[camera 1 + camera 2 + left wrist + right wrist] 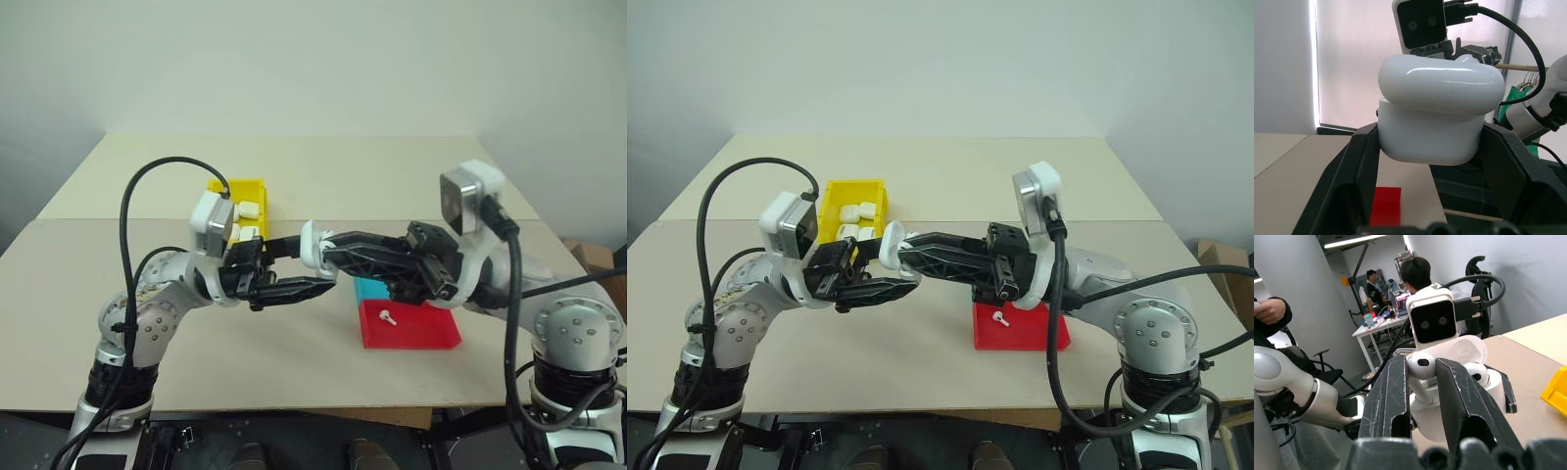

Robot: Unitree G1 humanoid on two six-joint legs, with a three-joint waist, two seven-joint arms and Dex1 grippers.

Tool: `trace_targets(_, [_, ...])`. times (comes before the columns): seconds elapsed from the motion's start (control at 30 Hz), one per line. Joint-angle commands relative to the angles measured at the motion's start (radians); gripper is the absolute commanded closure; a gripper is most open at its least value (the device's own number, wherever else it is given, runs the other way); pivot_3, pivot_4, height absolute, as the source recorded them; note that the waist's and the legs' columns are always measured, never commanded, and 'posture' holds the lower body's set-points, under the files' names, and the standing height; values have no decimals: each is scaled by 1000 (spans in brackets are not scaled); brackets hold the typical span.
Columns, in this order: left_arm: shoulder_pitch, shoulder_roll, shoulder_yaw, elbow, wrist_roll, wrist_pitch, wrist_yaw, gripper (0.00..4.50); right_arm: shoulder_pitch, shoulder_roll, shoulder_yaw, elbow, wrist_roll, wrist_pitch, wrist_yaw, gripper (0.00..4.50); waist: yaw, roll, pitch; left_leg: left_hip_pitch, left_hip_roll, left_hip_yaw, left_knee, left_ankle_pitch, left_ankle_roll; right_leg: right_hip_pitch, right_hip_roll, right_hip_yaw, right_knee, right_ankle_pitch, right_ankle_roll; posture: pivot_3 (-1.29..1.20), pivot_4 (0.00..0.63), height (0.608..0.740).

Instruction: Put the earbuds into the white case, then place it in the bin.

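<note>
Glossy rounded white case (1432,115) clamped in left gripper (312,269), lid apparently ajar.

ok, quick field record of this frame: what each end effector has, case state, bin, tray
left end effector: shut on the case, held above the table
case: lid open, one earbud already seated
right end effector: shut on an earbud, at the case's open top
bin: yellow, holds several white cases, behind the left arm
tray: red part carries one loose earbud; blue part behind it
</note>
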Motion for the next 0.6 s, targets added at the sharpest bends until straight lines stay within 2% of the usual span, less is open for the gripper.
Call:
trace_targets(0.03, [-20,-6,18,-14,-11,-18,-4,1686,5,-13,4,-28,-5,-17,21,3890,0,0,0,0,0,0,0,0,0,0,0,0,0,0,0,0,150,740])
trace_targets(0.2, [-17,-6,20,-19,-11,-17,-4,1686,7,-19,21,-30,-34,-18,22,3890,0,0,0,0,0,0,0,0,0,0,0,0,0,0,0,0,150,740])
trace_targets(0.47, [-19,-6,21,-17,-11,-20,-6,1686,4,-32,27,-31,-51,-29,39,1228,0,0,0,0,0,0,0,0,0,0,0,0,0,0,0,0,150,740])
trace_targets(0.6, [-22,-6,20,-12,-9,-22,-8,1686,3,-36,21,-31,-45,-35,48,1228,0,0,0,0,0,0,0,0,0,0,0,0,0,0,0,0,150,740])
